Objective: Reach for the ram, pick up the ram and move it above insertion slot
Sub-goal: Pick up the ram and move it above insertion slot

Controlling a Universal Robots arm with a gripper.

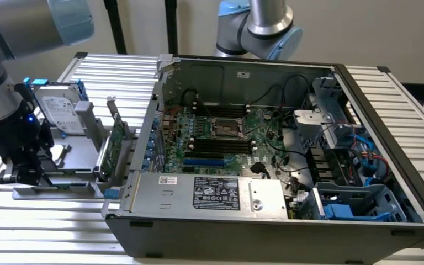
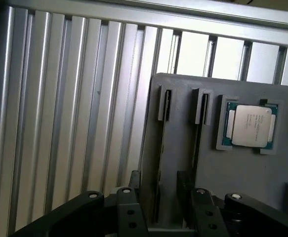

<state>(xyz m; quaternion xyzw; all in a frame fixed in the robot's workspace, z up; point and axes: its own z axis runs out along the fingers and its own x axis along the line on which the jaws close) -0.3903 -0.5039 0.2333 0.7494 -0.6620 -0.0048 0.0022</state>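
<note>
The ram (image 2: pixel 159 163) stands edge-on in the nearer of two long slots of a grey holder (image 2: pixel 242 177), seen as a thin dark strip. My gripper (image 2: pixel 158 185) is low over it and open, with one finger (image 2: pixel 135 181) on each side of the strip and a small gap to it. In the exterior view my gripper (image 1: pixel 22 174) is down at the holder (image 1: pixel 64 165), at the view's left, outside the computer case. The black memory slots (image 1: pixel 220 145) lie on the motherboard inside the open case (image 1: pixel 271 221).
A processor chip (image 2: pixel 249 124) sits in a pocket of the holder beside the slots. A wider green card with a metal bracket (image 1: pixel 113 146) and a hard drive (image 1: pixel 57 107) stand on the holder. A second arm (image 1: pixel 264 27) hangs behind the case. Ribbed metal table (image 2: pixel 60 123) all around.
</note>
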